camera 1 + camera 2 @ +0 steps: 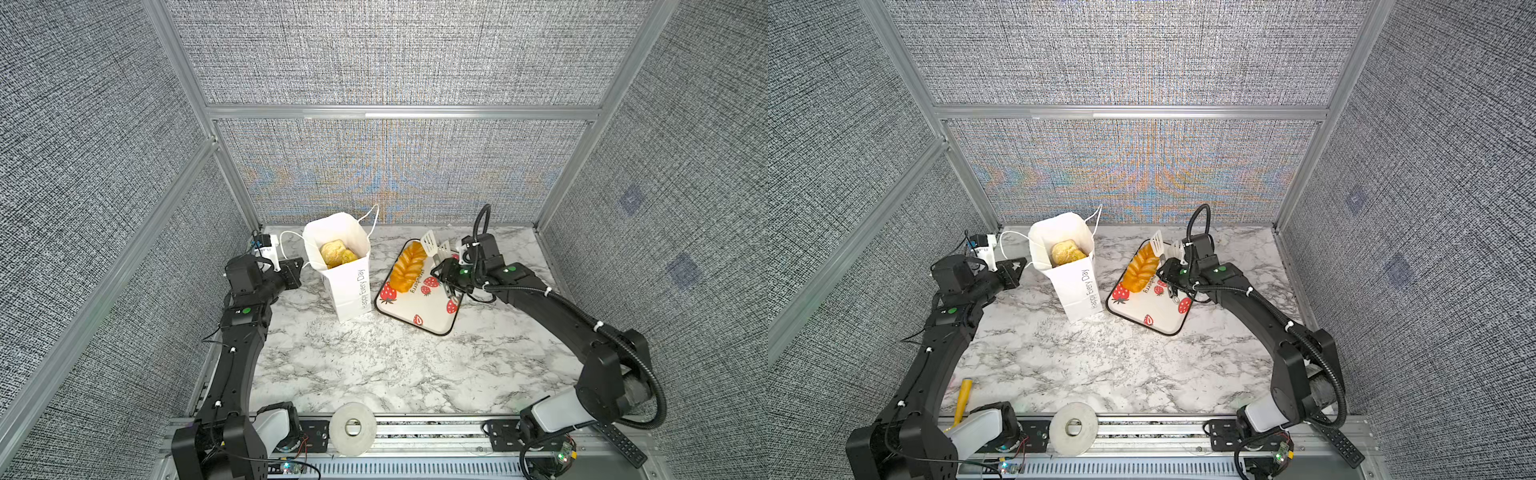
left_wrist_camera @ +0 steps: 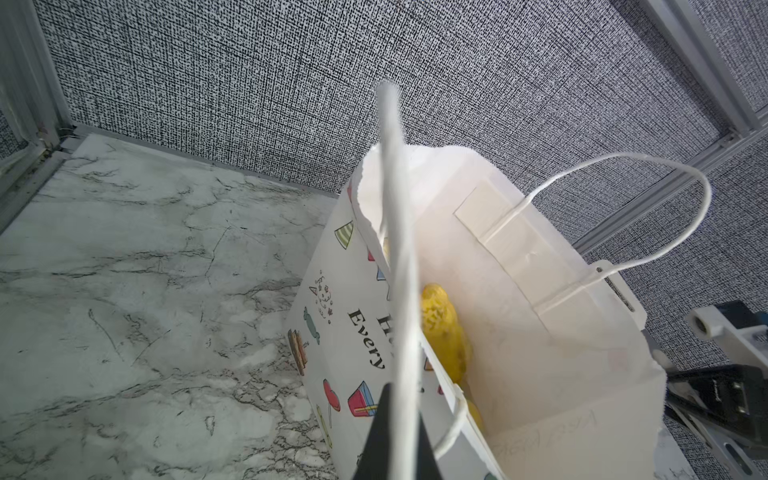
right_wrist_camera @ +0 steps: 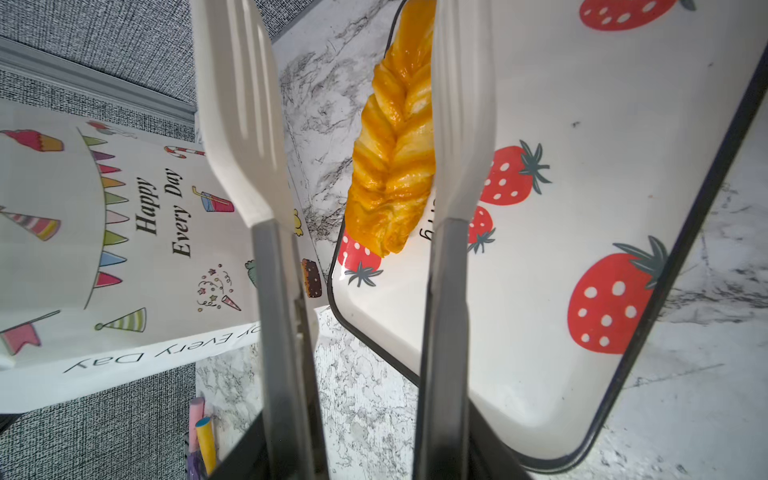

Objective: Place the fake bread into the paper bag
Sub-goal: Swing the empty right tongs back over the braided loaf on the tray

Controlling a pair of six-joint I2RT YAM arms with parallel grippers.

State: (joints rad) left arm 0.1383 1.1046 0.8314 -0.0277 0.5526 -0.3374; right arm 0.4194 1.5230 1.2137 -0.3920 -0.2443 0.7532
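On the left, my left pincer [image 1: 300,266] is clamped tight on the left cord handle [image 2: 399,249] of the paper bag [image 1: 349,286]. The bag stands upright on the counter [image 1: 374,365], left of the middle and towards the far side. In its open mouth lie golden rolls [image 1: 337,253] of fake bread. Just right of the bag sits the strawberry tray [image 1: 419,328], with the braided loaf [image 1: 409,266] along its far left edge. My right pincer [image 1: 445,277] grips white-tipped tongs [image 1: 434,245]. Their blades are spread apart by the loaf's far end and hold nothing.
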